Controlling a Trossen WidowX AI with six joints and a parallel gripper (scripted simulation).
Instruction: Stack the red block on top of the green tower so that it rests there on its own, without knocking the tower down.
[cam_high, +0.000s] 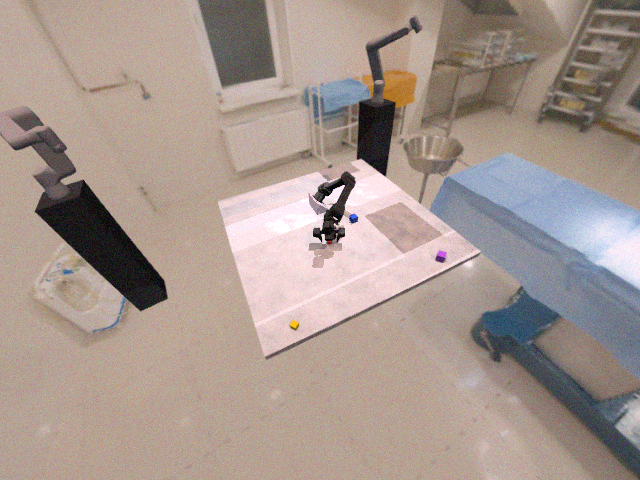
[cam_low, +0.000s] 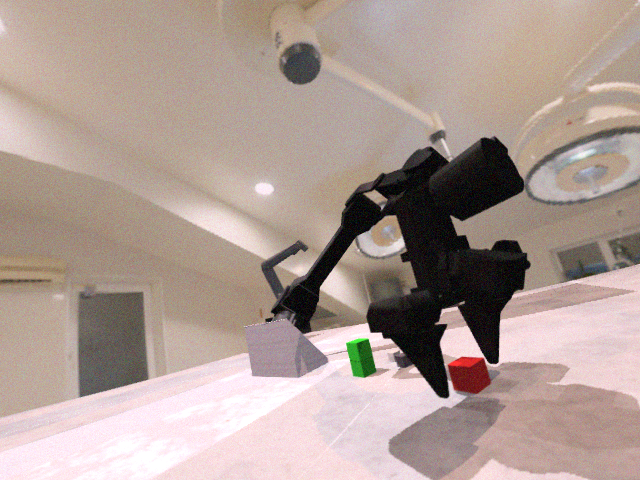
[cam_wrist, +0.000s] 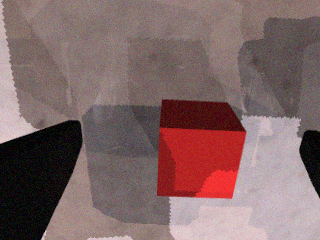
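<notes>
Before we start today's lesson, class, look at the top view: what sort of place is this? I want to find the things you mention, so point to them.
Probably a hospital or clinic room: a blue-draped bed (cam_high: 537, 206), a steel basin on a stand (cam_high: 433, 155), and round surgical-style lamps (cam_low: 589, 170) overhead.

The red block (cam_high: 329, 241) (cam_low: 469, 375) (cam_wrist: 201, 162), a plain cube, is seen resting flat on the worktop, ungripped and apart from the green tower. The green tower (cam_low: 360, 358) is formed of two blocks stacked one on the other; it is left standing upright on the worktop, with nothing placed on its top.
</notes>
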